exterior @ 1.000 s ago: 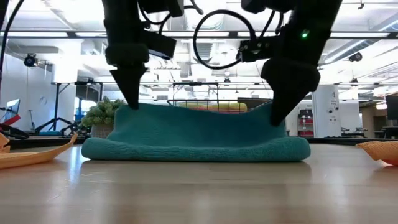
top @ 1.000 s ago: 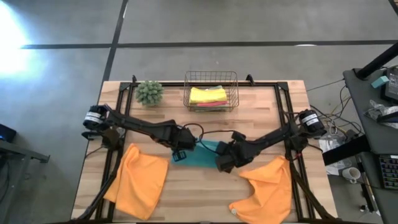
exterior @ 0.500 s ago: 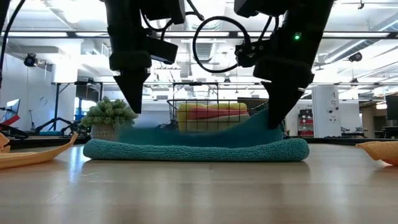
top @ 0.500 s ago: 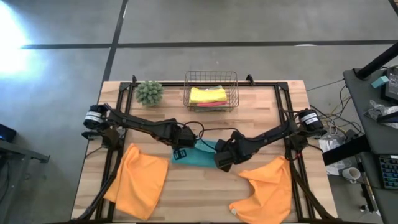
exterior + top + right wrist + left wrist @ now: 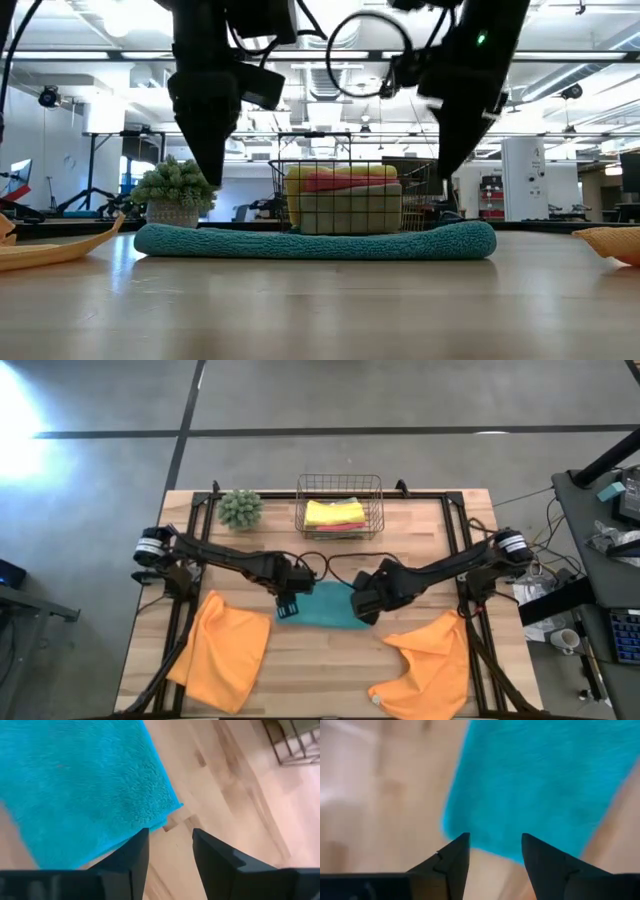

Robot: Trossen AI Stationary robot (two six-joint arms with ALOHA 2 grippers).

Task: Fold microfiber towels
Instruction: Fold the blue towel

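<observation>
A teal microfiber towel lies folded flat at the table's middle, shown as a low flat strip in the low view. My left gripper hangs open just above its left end, fingers pointing down. My right gripper hangs open above its right end. Neither touches the cloth. Two orange towels lie spread on the table, one at the near left, one at the near right.
A wire basket at the far middle holds folded yellow and pink towels. A fuzzy green plant ball stands at the far left. Bare wood shows between the two orange towels at the near edge.
Both grippers have opened and let go of the teal towel's raised edge. That edge has dropped and the towel now lies flat, folded over. My right gripper has risen and drawn back toward the far edge.
</observation>
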